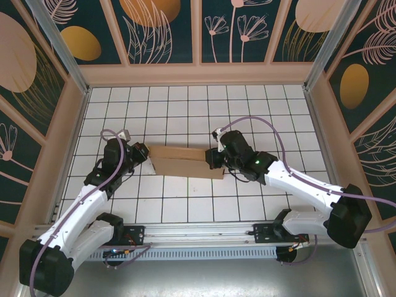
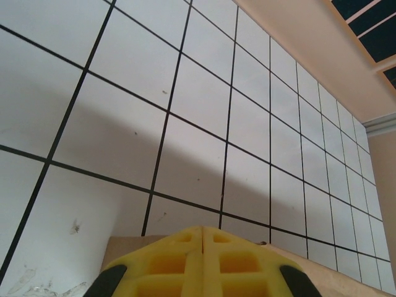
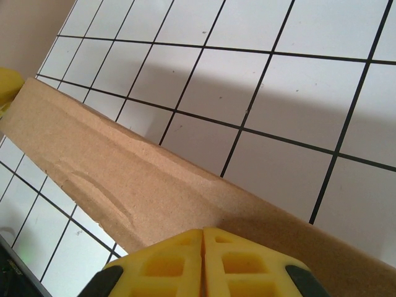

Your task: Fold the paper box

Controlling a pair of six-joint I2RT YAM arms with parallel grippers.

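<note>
The paper box (image 1: 182, 162) is a brown cardboard piece standing upright on the white tiled floor, between my two grippers. My left gripper (image 1: 144, 158) is at its left end. In the left wrist view its yellow fingers (image 2: 203, 231) are shut tip to tip, with nothing between them and the cardboard edge (image 2: 127, 249) just beyond. My right gripper (image 1: 214, 159) is at the right end. Its fingers (image 3: 203, 233) are also shut together, tips against the cardboard's creased face (image 3: 124, 179).
The tiled floor (image 1: 185, 111) stretches open behind the box up to the beige back wall (image 1: 198, 74). Side walls (image 1: 59, 142) close in left and right. A metal rail (image 1: 198, 238) with both arm bases runs along the near edge.
</note>
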